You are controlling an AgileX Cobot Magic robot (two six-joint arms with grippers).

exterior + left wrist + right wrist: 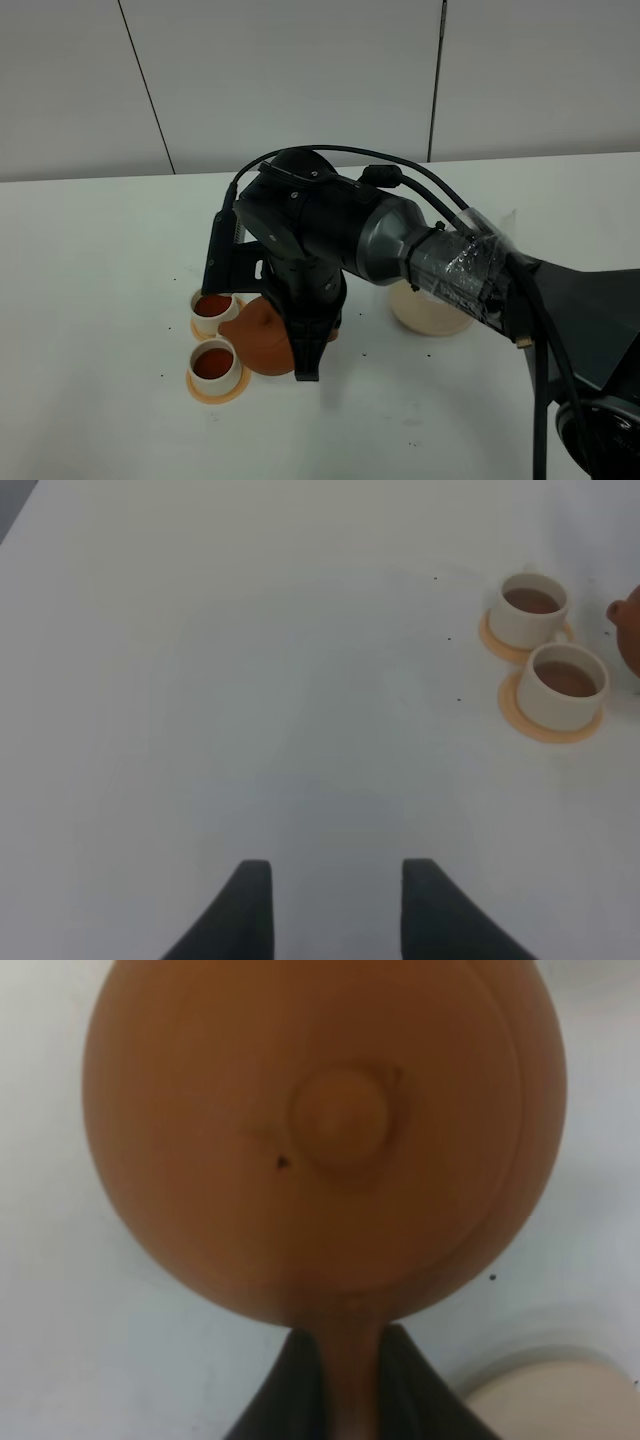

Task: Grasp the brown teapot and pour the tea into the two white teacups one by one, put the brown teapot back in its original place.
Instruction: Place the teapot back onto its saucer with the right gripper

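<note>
Right jaws clamped on brown teapot (330, 1140) handle, cups beside

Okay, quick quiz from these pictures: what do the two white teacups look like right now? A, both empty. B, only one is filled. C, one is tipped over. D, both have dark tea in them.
D: both white teacups sit upright on their orange saucers with dark reddish-brown tea showing inside, while the right gripper holds the brown teapot by its handle beside them.
</note>
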